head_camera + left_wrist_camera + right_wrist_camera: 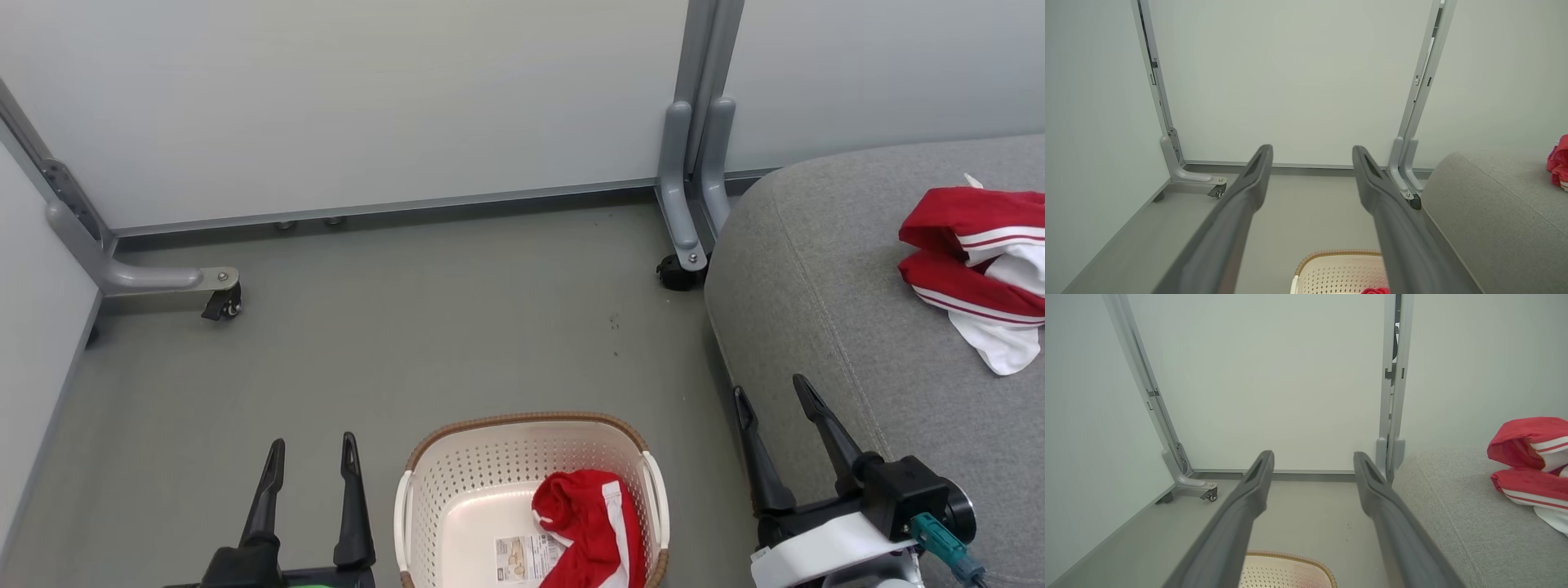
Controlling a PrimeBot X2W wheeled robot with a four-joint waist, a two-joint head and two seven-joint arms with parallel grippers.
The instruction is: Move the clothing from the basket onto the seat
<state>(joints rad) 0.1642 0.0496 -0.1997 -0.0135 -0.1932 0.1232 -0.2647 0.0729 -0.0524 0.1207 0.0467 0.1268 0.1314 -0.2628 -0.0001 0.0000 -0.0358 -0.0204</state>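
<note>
Left hand (313,441): seen at the lower left of the head view, raised over the grey floor (424,327), just left of the basket (506,421). Its two dark fingers (353,498) are set apart and nothing is gripped between them; the same gap is seen in the left wrist view. Nothing is touched by it.

Farther back on the left, a castered foot (220,298) of the pale partition (367,106) is noted, well apart from the work.

Basket: set upright on the floor between the two hands, cut off by the bottom edge of the head view. One red garment (584,523) with white trim is seen bunched inside, toward the right-hand wall, touching or overlapping a paper label (522,559) low in the basket. The rest of the basket's bottom is bare, as far as can be seen.

Right hand (769,386): placed at the lower right, near the front edge of the seat (816,286). Fingers are spread and nothing is carried.

Seat: a grey cushion at the right. A second red garment (971,269), white-striped, is found crumpled on it toward the far right, well apart from the right hand.

Progress, as judged: half done. One piece is delivered to the seat; one is left in the basket. A reach into the basket, a grasp on the bunched cloth and a carry across to the cushion are yet to be made. Which hand will be used cannot be told.
</note>
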